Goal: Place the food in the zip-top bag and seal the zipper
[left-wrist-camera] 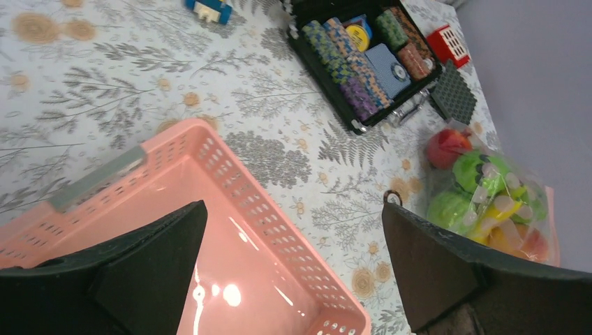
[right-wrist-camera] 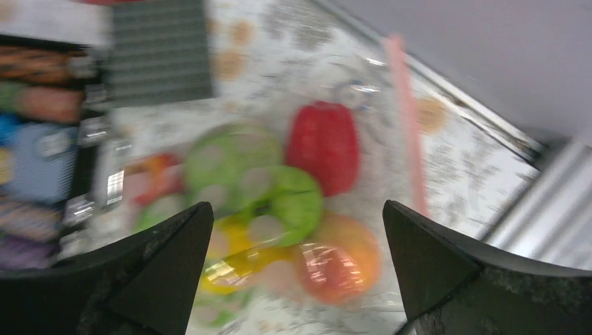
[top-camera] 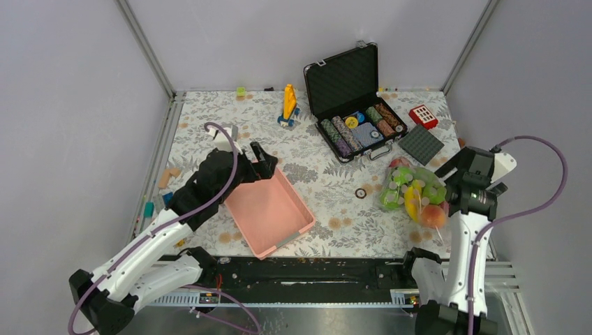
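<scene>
The clear zip-top bag (top-camera: 412, 192) lies at the right of the table, holding the food: a red apple (right-wrist-camera: 322, 146), green round fruits (right-wrist-camera: 293, 202), a yellow banana bunch (right-wrist-camera: 237, 265) and an orange (right-wrist-camera: 340, 258). Its pinkish zipper strip (right-wrist-camera: 405, 125) runs along the right side; I cannot tell whether it is sealed. The right wrist view is blurred. My right gripper (right-wrist-camera: 298, 206) is open and empty just above the bag, and it shows in the top view (top-camera: 450, 183). My left gripper (left-wrist-camera: 293, 209) is open and empty above the pink basket (left-wrist-camera: 230, 244). The bag also shows in the left wrist view (left-wrist-camera: 489, 202).
An open black case of poker chips (top-camera: 352, 125) stands at the back. A loose chip (top-camera: 360, 192) lies left of the bag. A dark grey plate (top-camera: 421, 144), a red toy (top-camera: 423, 116) and a yellow toy (top-camera: 289, 103) sit at the back. Small blocks (top-camera: 167, 174) lie at the left edge.
</scene>
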